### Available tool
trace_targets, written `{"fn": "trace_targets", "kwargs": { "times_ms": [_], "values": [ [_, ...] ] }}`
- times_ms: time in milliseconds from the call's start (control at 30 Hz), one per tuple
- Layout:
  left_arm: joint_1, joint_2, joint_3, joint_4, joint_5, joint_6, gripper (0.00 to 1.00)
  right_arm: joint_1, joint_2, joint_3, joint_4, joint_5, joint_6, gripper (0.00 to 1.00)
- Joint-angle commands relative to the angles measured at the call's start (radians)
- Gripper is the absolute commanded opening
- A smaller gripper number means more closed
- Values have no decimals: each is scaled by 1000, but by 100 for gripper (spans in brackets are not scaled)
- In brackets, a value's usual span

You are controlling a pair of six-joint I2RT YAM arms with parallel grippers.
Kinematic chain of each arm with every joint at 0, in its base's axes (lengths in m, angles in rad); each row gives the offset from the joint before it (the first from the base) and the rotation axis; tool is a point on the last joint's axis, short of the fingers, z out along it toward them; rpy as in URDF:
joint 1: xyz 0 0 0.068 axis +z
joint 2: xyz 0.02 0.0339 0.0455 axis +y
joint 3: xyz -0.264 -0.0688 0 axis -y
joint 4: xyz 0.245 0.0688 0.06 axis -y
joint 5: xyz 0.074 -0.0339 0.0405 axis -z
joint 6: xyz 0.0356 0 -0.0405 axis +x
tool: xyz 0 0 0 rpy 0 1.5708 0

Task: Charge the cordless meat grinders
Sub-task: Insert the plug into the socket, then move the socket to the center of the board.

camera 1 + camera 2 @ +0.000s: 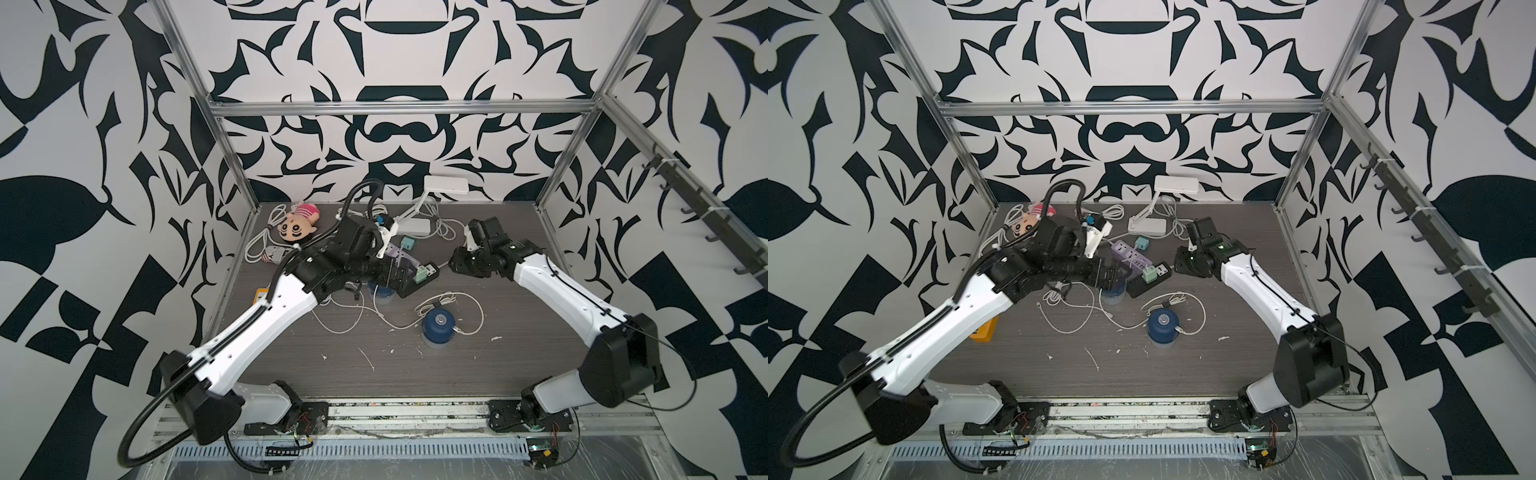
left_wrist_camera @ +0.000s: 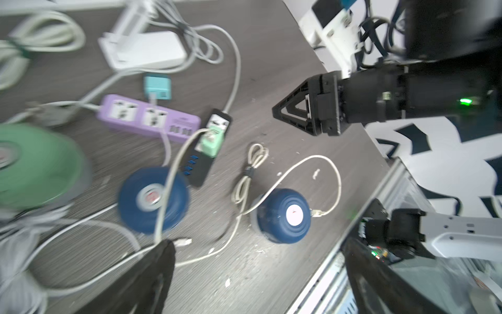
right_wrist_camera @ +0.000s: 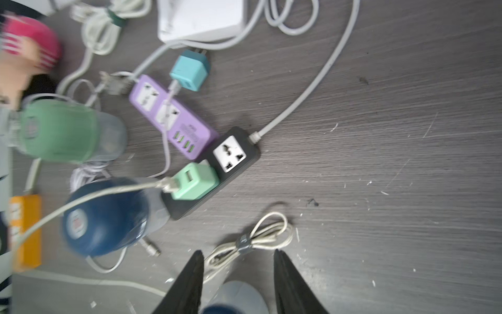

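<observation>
Meat grinders (image 2: 282,214), two navy, one mint, left gripper (image 2: 259,243) agape, right gripper (image 3: 238,251) parted

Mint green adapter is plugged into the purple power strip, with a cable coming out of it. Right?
No. The mint green adapter sits in the black power strip, not the purple power strip lying next to it; the right wrist view shows this. A cable does come out of it.

2 overhead (same table (image 1: 415,374)), 2 wrist close-ups
</observation>
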State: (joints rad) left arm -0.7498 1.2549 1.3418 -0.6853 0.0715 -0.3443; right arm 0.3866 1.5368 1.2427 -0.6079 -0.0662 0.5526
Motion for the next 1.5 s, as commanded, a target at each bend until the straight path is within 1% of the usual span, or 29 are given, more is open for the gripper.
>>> {"fn": "trace_targets", "kwargs": {
  "times_ms": [0, 67, 167, 267, 467, 767, 867, 1000, 1133, 1200, 1267, 1300, 1467],
  "values": [
    [6, -85, -111, -45, -154, -61, 100, -6, 93, 75, 28, 76, 54, 40],
    [6, -136, -178, -44, -181, -105, 99, -23, 176, 111, 28, 67, 84, 38],
    [6, -204, -272, -17, -191, -152, 99, -47, 272, 152, 50, 53, 129, 38],
    [6, -250, -329, -5, -192, -177, 100, -58, 347, 195, 62, 57, 158, 39],
    [6, -275, -364, -7, -185, -180, 100, -63, 457, 263, 81, 52, 208, 41],
    [6, -279, -389, -3, -173, -170, 99, -63, 531, 285, 122, 43, 263, 42],
    [6, -282, -391, -2, -172, -167, 100, -64, 549, 277, 129, 47, 276, 41],
    [6, -287, -403, 12, -177, -170, 100, -63, 544, 232, 169, 62, 298, 34],
    [6, -275, -388, 0, -166, -195, 100, -89, 521, 181, 211, 69, 306, 17],
    [6, -278, -387, -5, -166, -205, 100, -123, 509, 156, 233, 55, 309, 12],
    [6, -294, -401, 6, -171, -221, 100, -168, 506, 153, 232, 38, 304, 2],
    [6, -301, -411, 16, -171, -227, 100, -186, 506, 156, 224, 32, 294, 0],
    [6, -299, -434, 27, -162, -242, 97, -291, 499, 184, 159, 39, 221, 0]
  ]
}}
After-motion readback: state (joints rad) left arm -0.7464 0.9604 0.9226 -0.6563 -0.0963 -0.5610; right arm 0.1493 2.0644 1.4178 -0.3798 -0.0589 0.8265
